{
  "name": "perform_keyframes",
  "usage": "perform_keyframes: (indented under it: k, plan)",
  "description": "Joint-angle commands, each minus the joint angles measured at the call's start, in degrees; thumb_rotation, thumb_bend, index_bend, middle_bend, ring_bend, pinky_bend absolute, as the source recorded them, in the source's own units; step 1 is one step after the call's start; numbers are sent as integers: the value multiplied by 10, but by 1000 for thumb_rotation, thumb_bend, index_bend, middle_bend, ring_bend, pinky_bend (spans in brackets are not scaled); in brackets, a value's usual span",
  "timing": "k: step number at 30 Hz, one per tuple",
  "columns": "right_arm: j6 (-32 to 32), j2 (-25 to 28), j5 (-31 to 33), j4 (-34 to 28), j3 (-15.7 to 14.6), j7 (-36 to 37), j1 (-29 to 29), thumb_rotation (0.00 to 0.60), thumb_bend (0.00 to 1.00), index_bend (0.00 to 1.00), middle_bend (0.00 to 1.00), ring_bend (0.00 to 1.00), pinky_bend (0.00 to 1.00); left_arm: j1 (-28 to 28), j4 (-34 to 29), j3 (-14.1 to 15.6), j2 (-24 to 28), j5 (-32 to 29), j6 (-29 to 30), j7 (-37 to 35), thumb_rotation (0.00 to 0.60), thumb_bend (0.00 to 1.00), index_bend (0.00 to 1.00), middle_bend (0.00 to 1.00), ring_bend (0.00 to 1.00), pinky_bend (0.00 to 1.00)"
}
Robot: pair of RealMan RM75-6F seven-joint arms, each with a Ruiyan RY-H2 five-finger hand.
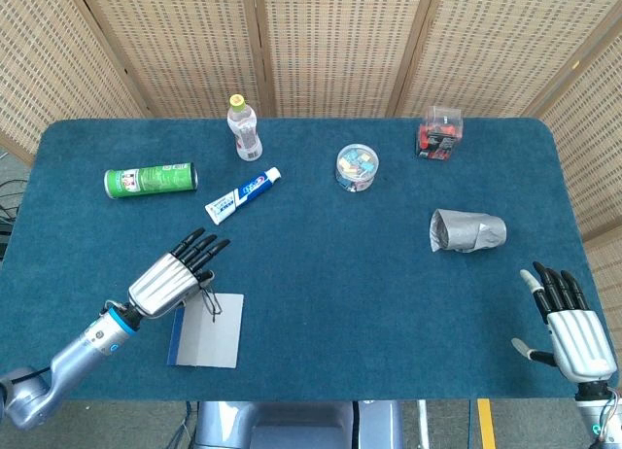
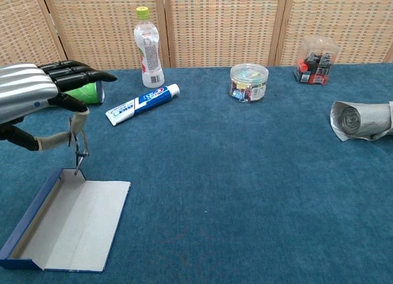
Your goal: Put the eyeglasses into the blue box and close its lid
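A: Where are the eyeglasses (image 2: 78, 150)?

B: Hanging from the left hand (image 1: 178, 278), pinched between the thumb and a finger with the other fingers stretched out flat above. They dangle edge-on over the far end of the blue box (image 1: 206, 329), and in the chest view their lower tip sits right at the box's far rim; I cannot tell if it touches.

A: And the blue box itself?

B: It lies open on the surface (image 1: 321, 274), near the front edge, its grey inside facing up and its blue wall along the side further from the centre.

A: What about the right hand (image 1: 569, 323)?

B: It is well away from the blue box, at the opposite front corner of the surface, fingers spread and holding nothing. Only the head view shows it.

A: What else lies beyond the blue box?

B: Behind it, toward the wicker screen, a green can (image 1: 151, 180) lies on its side, and beside that a toothpaste tube (image 1: 243, 194) lies at an angle. Further back stands a clear bottle (image 1: 244, 128) with a yellow-green cap. Across from the blue box, a round clear tub (image 1: 357, 167) of small coloured items stands near mid-surface, a clear case (image 1: 439, 132) with red and black contents stands at the far side, and a grey roll (image 1: 467, 230) lies on its side.
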Motion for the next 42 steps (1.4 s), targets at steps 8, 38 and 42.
perform_keyframes:
  k: [8, 38, 42]
  plan:
    - [-2, 0, 3, -3, 1, -4, 0, 600, 0, 0, 0, 0, 0, -46, 189, 69, -84, 155, 116, -70, 600, 441, 616, 0, 0, 0]
    - [-6, 3, 9, -8, 2, -5, 0, 600, 0, 0, 0, 0, 0, -33, 374, 141, -146, 174, 130, -34, 600, 438, 617, 0, 0, 0]
    - [-6, 2, 10, -9, 2, -7, -1, 600, 0, 0, 0, 0, 0, -27, 394, 150, -150, 173, 132, -32, 600, 437, 617, 0, 0, 0]
